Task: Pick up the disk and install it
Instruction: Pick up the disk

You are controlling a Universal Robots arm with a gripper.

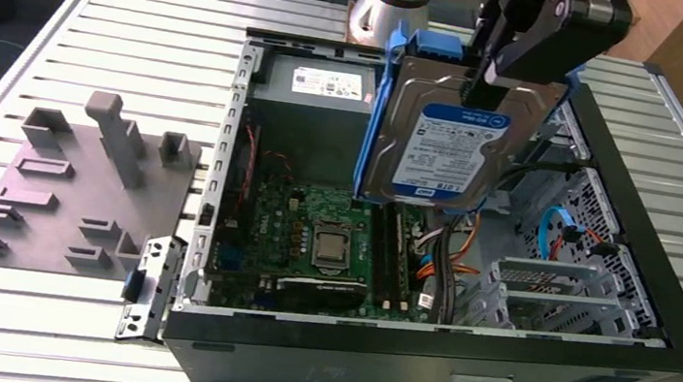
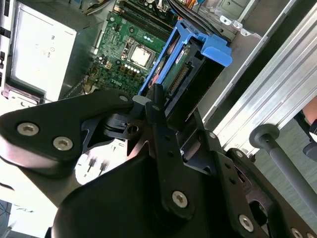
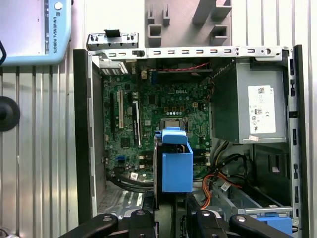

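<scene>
The disk [image 1: 452, 146], silver-grey metal with a white-and-blue label and a blue carrier frame, hangs on edge above the open computer case [image 1: 425, 362]. My gripper [image 1: 495, 85] is shut on its upper edge, label facing the exterior camera. In the second wrist view the black fingers [image 2: 159, 119] clamp the disk [image 2: 195, 69] by its blue frame, with the motherboard [image 2: 124, 54] below. In the first wrist view the disk's blue frame [image 3: 177, 171] stands out from my gripper [image 3: 171, 220] over the case interior.
The case lies open on a slatted metal table [image 1: 12, 326]. Inside are the grey power-supply box [image 1: 315, 85], the motherboard [image 1: 310, 236], coloured cables [image 1: 451, 253] and a metal drive cage [image 1: 564, 292]. A grey fixture plate [image 1: 68, 187] with upright blocks lies at the exterior view's left.
</scene>
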